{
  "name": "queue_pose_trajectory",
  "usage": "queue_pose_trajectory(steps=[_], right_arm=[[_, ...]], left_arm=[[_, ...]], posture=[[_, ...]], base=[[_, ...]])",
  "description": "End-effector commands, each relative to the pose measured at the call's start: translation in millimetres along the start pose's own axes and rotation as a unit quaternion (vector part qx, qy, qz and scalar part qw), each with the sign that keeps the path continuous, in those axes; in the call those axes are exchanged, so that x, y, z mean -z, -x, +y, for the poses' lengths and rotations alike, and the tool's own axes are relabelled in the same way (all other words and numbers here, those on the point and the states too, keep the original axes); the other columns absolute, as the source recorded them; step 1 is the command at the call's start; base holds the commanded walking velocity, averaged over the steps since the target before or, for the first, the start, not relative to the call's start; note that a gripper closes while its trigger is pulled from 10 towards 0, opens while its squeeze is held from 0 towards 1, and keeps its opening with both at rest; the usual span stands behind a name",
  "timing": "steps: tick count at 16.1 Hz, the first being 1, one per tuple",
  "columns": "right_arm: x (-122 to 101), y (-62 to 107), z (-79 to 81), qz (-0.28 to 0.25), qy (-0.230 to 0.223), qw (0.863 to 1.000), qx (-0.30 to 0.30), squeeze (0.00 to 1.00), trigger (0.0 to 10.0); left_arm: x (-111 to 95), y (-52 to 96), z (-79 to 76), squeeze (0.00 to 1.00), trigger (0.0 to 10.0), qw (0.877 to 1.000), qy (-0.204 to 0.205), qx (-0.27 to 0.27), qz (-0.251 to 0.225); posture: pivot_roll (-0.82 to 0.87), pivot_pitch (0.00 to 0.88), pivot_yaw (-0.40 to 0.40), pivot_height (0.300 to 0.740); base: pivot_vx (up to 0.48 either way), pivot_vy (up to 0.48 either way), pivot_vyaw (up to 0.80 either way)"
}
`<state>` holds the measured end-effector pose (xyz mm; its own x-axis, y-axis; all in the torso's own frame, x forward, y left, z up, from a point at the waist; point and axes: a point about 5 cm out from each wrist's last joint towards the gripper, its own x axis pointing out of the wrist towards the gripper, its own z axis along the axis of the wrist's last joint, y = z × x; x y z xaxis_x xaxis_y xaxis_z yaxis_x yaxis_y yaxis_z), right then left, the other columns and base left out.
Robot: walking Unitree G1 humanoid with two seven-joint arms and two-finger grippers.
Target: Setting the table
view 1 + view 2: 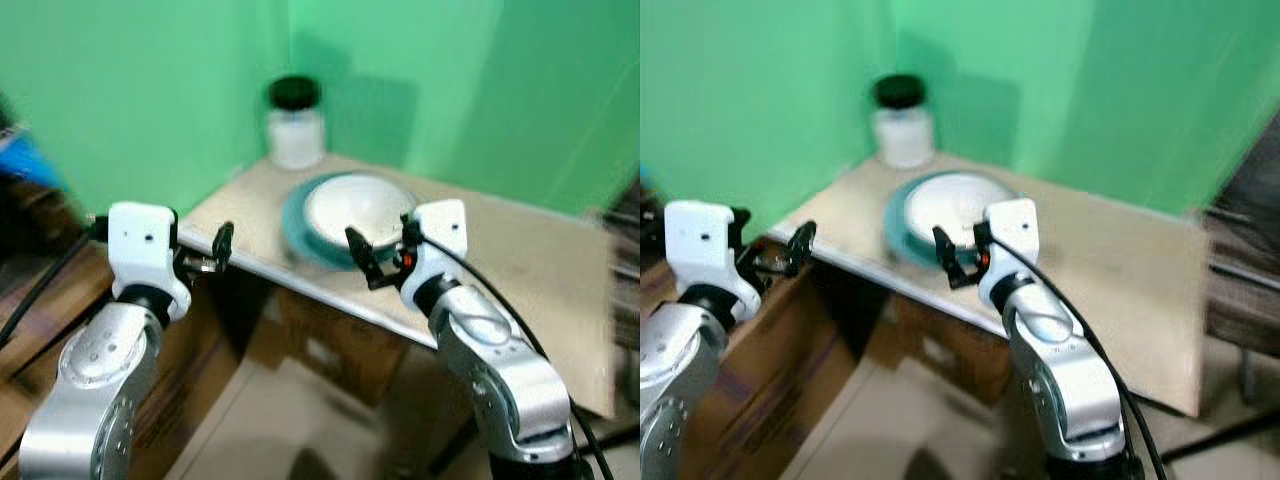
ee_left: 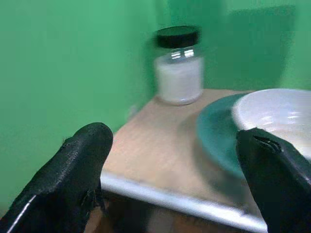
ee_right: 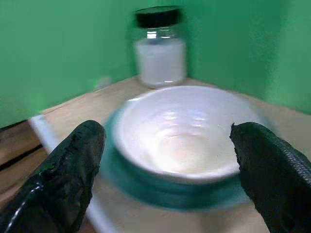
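A white bowl [image 1: 360,208] sits in a teal plate [image 1: 298,228] near the front edge of a beige table [image 1: 520,270]. In the table's back corner stands a glass jar [image 1: 295,125] with a black lid and white contents. My right gripper [image 1: 385,250] hovers open just in front of the bowl; in the right wrist view its fingers [image 3: 73,170] frame the bowl [image 3: 182,131]. My left gripper [image 1: 208,255] is open and empty at the table's left front corner, pointing at the jar [image 2: 179,68] and plate [image 2: 216,141].
Green walls [image 1: 150,90] close the corner behind the table. Cardboard boxes [image 1: 330,345] stand under the table. Cardboard boxes lie at the left, with a blue object [image 1: 25,160] above them. Dark furniture [image 1: 625,240] stands at the right edge.
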<state>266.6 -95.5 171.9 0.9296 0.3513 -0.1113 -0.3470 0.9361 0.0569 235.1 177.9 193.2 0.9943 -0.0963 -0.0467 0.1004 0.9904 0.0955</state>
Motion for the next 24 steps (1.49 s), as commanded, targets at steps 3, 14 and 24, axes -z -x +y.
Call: queue_pose_trajectory(steps=[3, 14, 24], right_arm=[[-0.6, 0.9, -8.5, 0.003, 0.001, 1.000, 0.022, 0.00, 10.0], [2.4, -27.9, -18.0, 0.080, -0.059, 0.994, 0.053, 1.00, 10.0], [-2.5, -96.8, -26.0, 0.185, -0.102, 0.973, 0.093, 0.00, 10.0]], left_arm=[[-0.1, 0.8, -5.8, 0.06, 10.0, 1.000, -0.003, 0.022, -0.001], [13.3, 8.7, -0.6, 0.04, 10.0, 0.994, -0.042, 0.093, 0.041], [20.0, 16.9, -4.5, 0.03, 10.0, 0.978, -0.063, 0.186, 0.068]], posture=[[0.00, 0.055, 0.056, 0.740], [-0.01, 0.032, 0.069, 0.740], [0.00, 0.038, 0.058, 0.740]], base=[[0.331, 0.000, -0.48], [0.134, 0.000, 0.00], [0.000, 0.000, 0.00]])
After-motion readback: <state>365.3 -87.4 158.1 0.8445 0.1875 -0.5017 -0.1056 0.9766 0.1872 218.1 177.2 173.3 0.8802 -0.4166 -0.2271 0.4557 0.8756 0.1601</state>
